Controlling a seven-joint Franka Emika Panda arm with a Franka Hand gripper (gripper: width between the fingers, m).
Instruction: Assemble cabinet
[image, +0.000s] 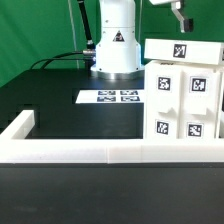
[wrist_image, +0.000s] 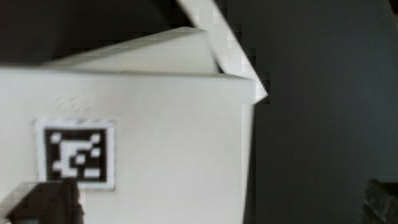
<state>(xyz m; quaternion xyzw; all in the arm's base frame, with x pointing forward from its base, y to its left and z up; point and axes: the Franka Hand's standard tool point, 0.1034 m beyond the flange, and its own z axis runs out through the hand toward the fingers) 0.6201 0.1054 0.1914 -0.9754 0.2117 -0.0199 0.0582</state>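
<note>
The cabinet (image: 182, 90) is standing on the black counter (image: 50, 100), at the exterior view's right. The tool (image: 181, 17) is hanging straight above it, opened wide and pointing down.

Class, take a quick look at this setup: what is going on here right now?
The robot arm's gripper hangs above the white cabinet, which stands on the black table at the exterior view's right. It seems to hold nothing: in the wrist view the fingers are spread wide, with a tagged cabinet panel beneath them. The marker board lies flat on the table near the arm's base.
</note>
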